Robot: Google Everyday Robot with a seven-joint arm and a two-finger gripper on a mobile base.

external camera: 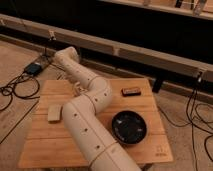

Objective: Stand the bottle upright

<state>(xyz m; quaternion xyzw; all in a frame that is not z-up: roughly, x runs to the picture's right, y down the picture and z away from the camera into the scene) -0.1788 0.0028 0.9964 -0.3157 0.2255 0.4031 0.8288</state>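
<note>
Camera view: a square wooden counter (pixel 55 145) stands on a dull floor, seen from above and behind the robot's arm. The thick white arm (pixel 87 130) rises from the bottom edge, bends at a round joint over the middle of the counter, then runs back and to the left to a rounded end that hangs past the counter's far left edge.

The tool (pixel 77 90) is tucked under that far stretch of the arm, over the back left part of the counter. Only a small pale bit of it shows at the arm's lower left side. Its jaws stand wide, and nothing can be seen between them.

The bottle cannot be picked out as a separate thing. If it lies by the tool, the arm covers it, and whether any of that pale bit belongs to it cannot be told.

A flat pale block (pixel 54 113) lies on the left side of the counter, just beside the arm and apart from the tool. A dark round dish (pixel 129 127) sits on the right half, near the front. A small dark flat object (pixel 131 91) lies near the back right, well apart from the dish.

On the floor to the left, a small dark box (pixel 34 68) sits among black cables (pixel 12 92). A long pale ledge (pixel 150 55) runs across behind the counter.
</note>
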